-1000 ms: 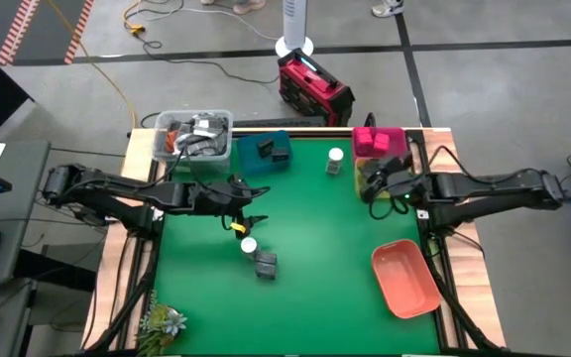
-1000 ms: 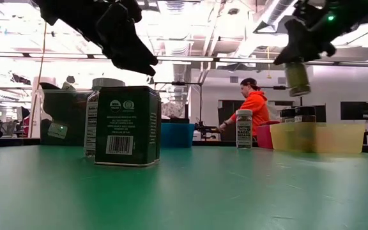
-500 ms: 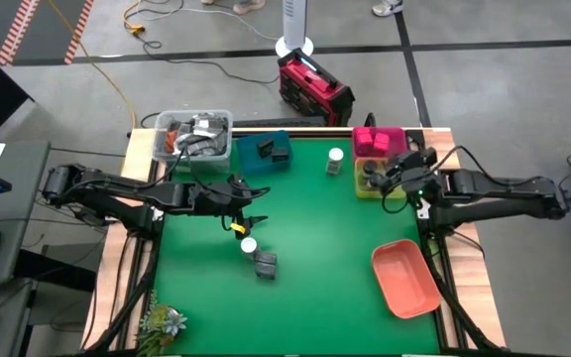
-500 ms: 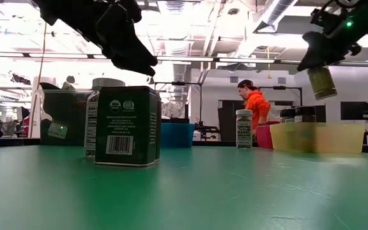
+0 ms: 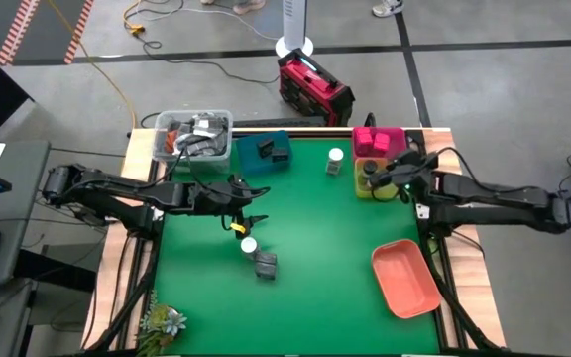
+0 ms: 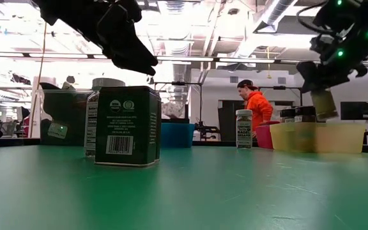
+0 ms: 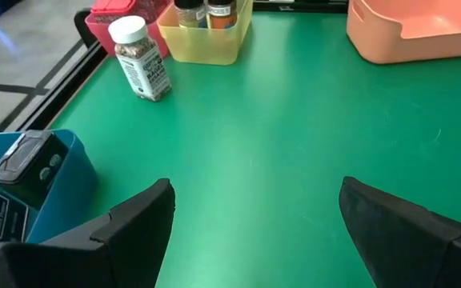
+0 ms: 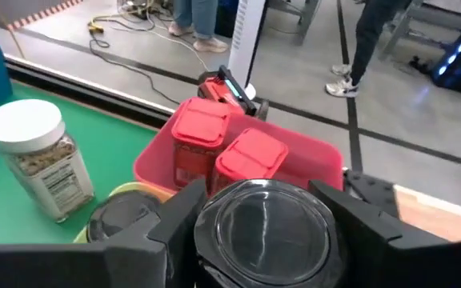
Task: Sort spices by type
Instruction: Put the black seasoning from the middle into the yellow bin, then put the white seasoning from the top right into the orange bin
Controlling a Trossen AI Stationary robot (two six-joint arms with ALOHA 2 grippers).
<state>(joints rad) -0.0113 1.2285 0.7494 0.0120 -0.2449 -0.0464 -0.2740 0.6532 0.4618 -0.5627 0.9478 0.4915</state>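
My right gripper is shut on a dark-lidded round jar above the yellow tray, which has two more dark-lidded jars standing in it. My left gripper hangs open over the mat's left middle, touching nothing. Below it a white-capped jar and a dark grey tin stand on the mat. Another white-capped jar stands near the far edge. Magenta boxes sit in the pink tray. A dark tin sits in the teal tray. My right gripper holds the dark-lidded jar at its top, by the lid, pinched between the two fingers, one on each side. The fingers come from above, slanting down. The jar hangs upright and clear, its bottom just above the yellow tray's rim.
A salmon tray lies at the mat's right near corner. A clear tub of grey clutter stands at the far left corner. A small plant sits by the near left edge. A person in orange is in the room behind.
My right gripper has carried the dark-lidded jar toward the table's right, over the yellow tray, and then lowered it toward the tray's rim. It has stayed shut on the jar. My left arm has kept still.
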